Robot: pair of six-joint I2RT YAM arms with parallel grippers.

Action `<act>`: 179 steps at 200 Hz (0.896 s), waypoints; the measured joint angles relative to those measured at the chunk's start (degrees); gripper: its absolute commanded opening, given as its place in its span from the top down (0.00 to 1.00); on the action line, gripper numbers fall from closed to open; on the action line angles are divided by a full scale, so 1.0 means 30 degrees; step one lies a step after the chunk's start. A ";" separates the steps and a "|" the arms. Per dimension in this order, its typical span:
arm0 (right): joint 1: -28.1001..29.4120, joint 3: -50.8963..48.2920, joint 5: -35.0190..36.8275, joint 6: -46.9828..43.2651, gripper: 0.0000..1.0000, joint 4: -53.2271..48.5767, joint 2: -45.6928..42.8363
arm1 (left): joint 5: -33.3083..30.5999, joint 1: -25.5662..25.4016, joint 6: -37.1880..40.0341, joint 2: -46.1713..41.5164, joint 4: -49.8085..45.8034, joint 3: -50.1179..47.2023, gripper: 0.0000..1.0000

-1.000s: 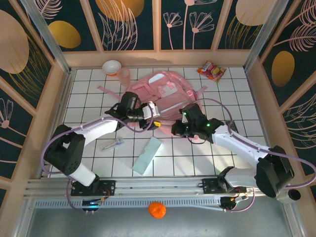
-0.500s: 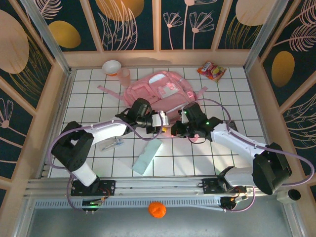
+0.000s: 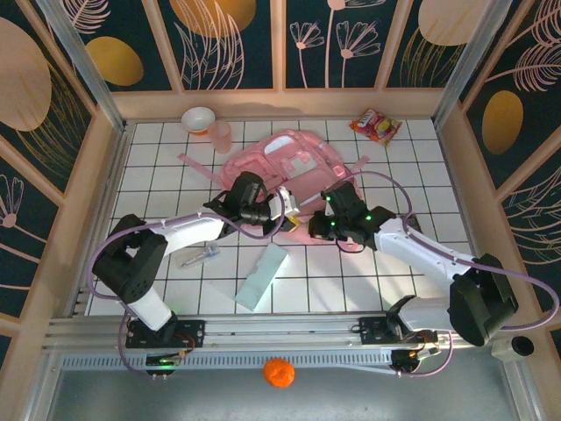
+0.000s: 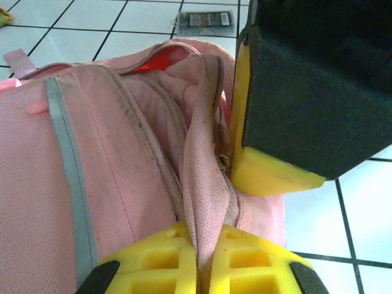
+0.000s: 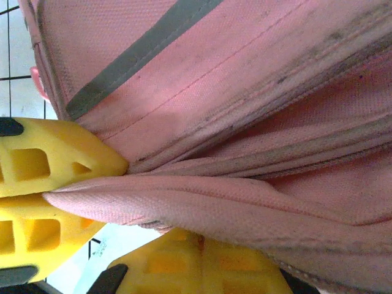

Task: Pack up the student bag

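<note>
Top external view: the student bag (image 3: 279, 160) lies flat beyond both my grippers. Its long axis runs away from me and its mouth end is nearest. My left gripper (image 3: 292, 213) and right gripper (image 3: 316, 230) meet at the bag's near rim, side by side, the left one toward the bag's left.

Left wrist view: my left gripper (image 4: 207, 237) is pressed together on a fold of the bag's rim fabric, and the right gripper's yellow finger (image 4: 269, 174) sits just beside it at the zip.

Right wrist view: my right gripper (image 5: 92, 187) is shut just under a fold of the pink fabric. The opening is hard to make out here, perhaps barely parted.

I judge the next move turns on gripping the other lip with my right gripper, then drawing the two lips apart, each arm toward its own side of the bag.
</note>
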 measured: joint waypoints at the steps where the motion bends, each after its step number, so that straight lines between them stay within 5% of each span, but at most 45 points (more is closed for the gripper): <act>1: 0.0022 0.0015 0.0058 0.0000 0.96 0.0000 0.0000 | -0.0007 0.0000 -0.0029 -0.0007 0.0000 0.0000 1.00; 61: 0.0576 0.0284 0.2098 0.0240 0.82 0.0357 -0.0007 | 0.0160 0.0066 -0.1545 -0.0408 0.0831 -0.0197 1.00; 80: 0.0656 0.0284 0.2390 0.0328 0.84 0.0474 0.0000 | 0.0160 0.0095 -0.1792 -0.0474 0.1151 -0.0386 1.00; 101: 0.0780 0.0313 0.2769 0.0517 1.00 0.0474 0.0000 | 0.0146 0.0117 -0.1909 -0.0481 0.1355 -0.0466 1.00; 179: -0.0219 0.1107 0.3417 -0.0568 1.00 -0.2127 -0.1209 | -0.0714 0.0393 -0.0131 -0.1253 0.1042 -0.0940 1.00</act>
